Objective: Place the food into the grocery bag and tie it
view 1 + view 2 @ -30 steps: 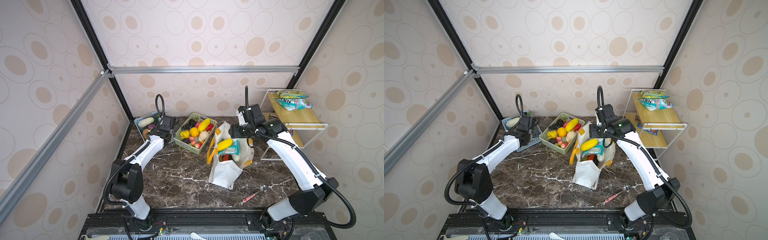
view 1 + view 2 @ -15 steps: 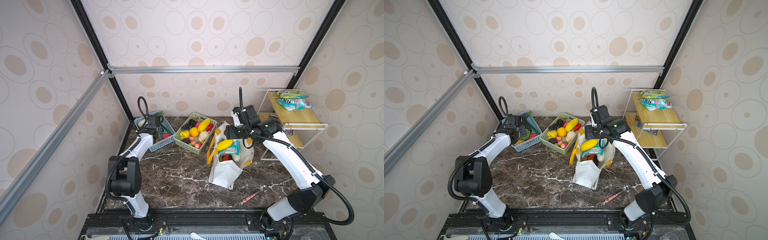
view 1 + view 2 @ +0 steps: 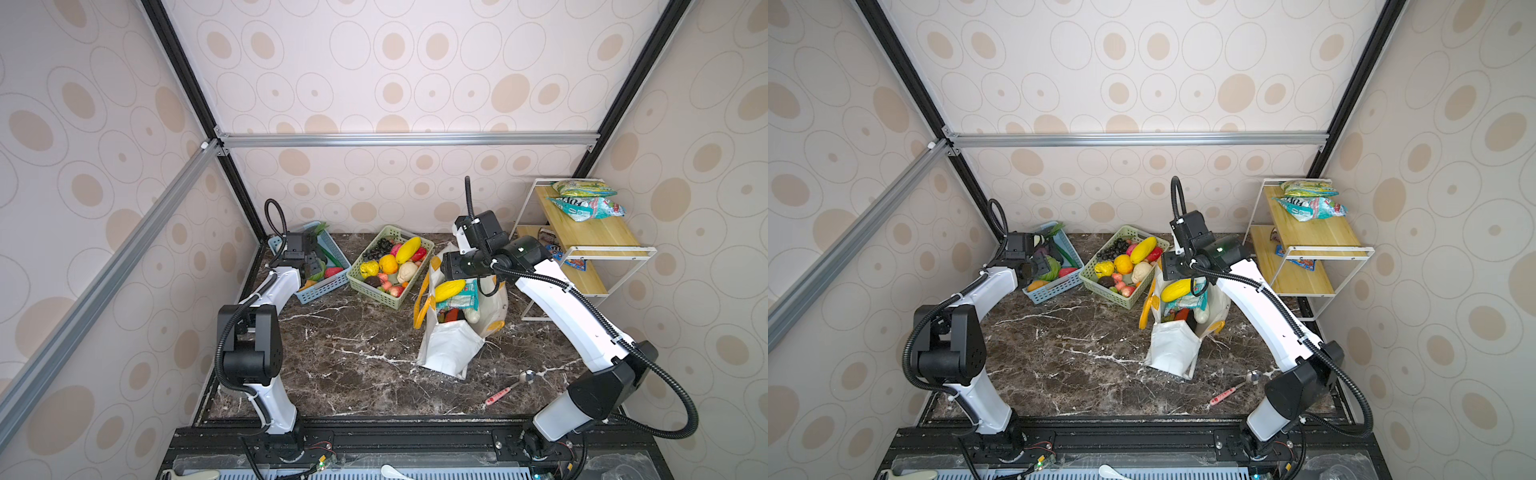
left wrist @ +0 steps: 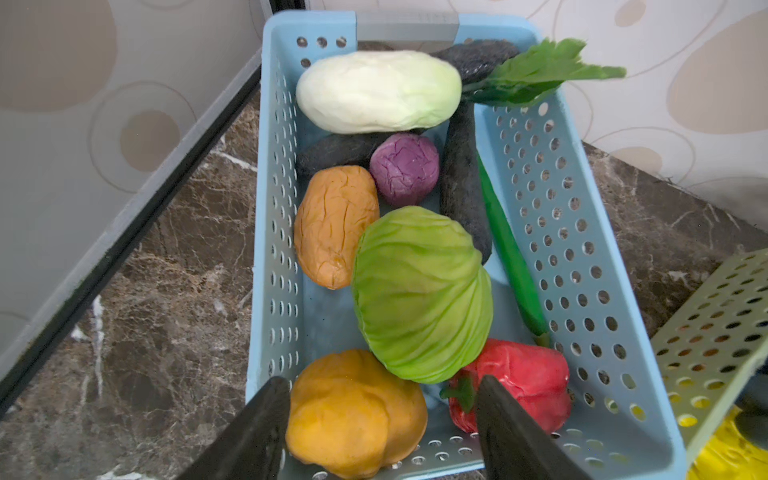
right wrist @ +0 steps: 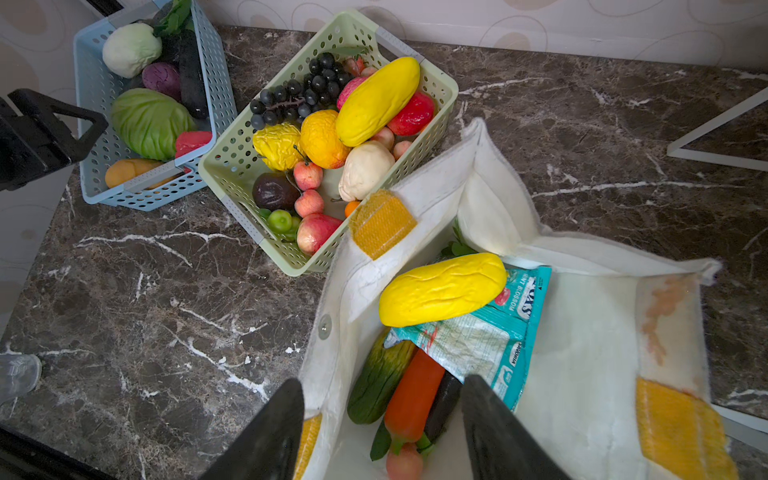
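A: Where is the left hand [image 4: 382, 386]?

B: Above the blue basket [image 4: 561, 208], at the far left corner of the counter [image 3: 353, 353]. Its jaws stand apart and grip nothing.

A: What lies nearest to it?

B: An orange piece [image 4: 353, 415], just below and between the fingers, at the basket's near end. A cabbage [image 4: 419, 295] lies just beyond it. The piece is roundish, so I think the hand needs only to go down, without turning.

A: And the bag?

B: The bag [image 3: 451, 357] stands toward the right edge, well apart, with the green basket [image 3: 374, 291] between. Food already fills it; a yellow piece [image 5: 442, 289] lies on top. The right hand [image 5: 380, 386] hovers over its mouth, released and empty.
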Available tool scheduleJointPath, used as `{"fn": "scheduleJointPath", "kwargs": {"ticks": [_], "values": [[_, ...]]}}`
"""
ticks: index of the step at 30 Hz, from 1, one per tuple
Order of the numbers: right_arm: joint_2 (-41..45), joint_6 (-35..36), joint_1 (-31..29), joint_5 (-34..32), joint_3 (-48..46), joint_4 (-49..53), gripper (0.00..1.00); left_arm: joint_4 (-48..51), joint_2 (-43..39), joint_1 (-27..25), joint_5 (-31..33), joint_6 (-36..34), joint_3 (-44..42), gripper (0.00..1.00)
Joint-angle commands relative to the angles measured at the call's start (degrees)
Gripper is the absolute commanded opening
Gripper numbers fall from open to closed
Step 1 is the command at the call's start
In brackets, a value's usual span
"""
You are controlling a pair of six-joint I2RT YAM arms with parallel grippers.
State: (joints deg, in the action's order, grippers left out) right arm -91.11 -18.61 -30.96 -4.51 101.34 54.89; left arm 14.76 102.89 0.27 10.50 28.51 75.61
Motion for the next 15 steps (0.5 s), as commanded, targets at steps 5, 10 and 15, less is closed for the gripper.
{"fn": "scheduleJointPath", "kwargs": {"ticks": [5, 10, 15], "values": [[-1.54, -0.2, -0.92, -0.41, 1.44, 1.33, 0.64, 3.25, 3.98, 0.69, -0.32, -3.04, 2.51, 0.67], [-1.91, -0.04, -0.94, -0.38, 1.42, 1.18, 0.64, 5.97, 6.34, 0.7, 0.52, -6.37, 4.34, 0.63], [-1.87, 0.03, -0.9, -0.69, 1.58, 1.37, 0.64, 7.1, 10.13, 0.75, 0.16, -7.57, 8.23, 0.6]]}}
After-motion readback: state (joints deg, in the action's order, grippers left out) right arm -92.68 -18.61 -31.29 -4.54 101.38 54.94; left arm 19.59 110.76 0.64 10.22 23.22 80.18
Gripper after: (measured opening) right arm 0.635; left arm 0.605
